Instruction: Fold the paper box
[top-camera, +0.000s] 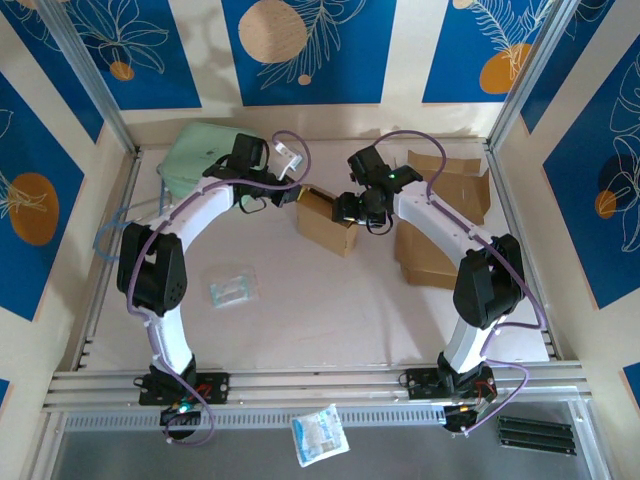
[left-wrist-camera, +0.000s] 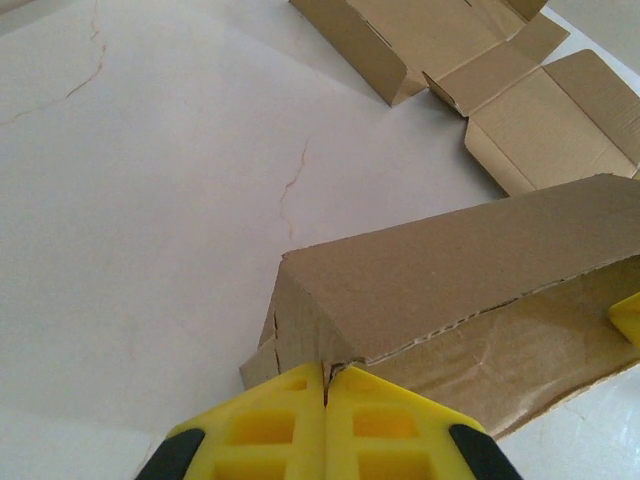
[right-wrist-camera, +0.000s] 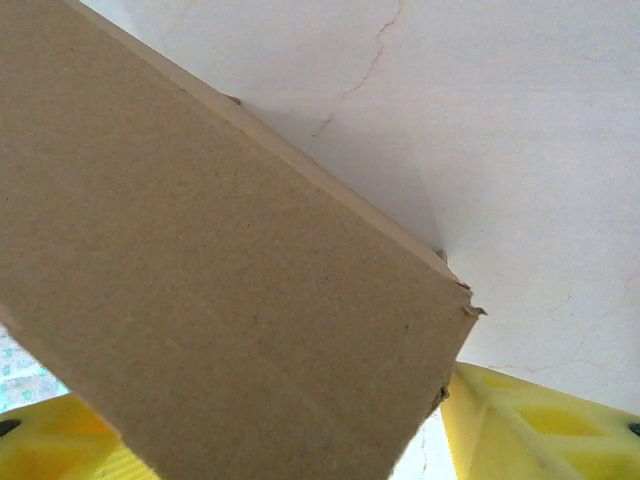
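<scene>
Paper box sits mid-surface, slightly far of centre, between the two pincers, and looks part-erected: the long panels are up and one long side is open in the left wrist view.

Right pincer is part-spread across the box, with yellow fingers seen on either side of a panel. It is judged to be closing on the box.

Left pincer is pressed together, tips closed on the box's end edge at the corner. The edge is nipped between them.

Step in hand, as judged: the left pincer holds the box by its edge while the right one closes on it.
- The left grip should be kept firm so the box is not skated across the white surface.
- The right pincer should be closed gently, not pressed into the panel face, as the board looks thin and is already creased near the open side.
- The torn-looking corner near the tips should be watched, since it could snag.

Flat cardboard blanks are stacked right of the box.

No brand or readable writing is seen on the box or the blanks. Print on the clear packet is too small to read.
</scene>
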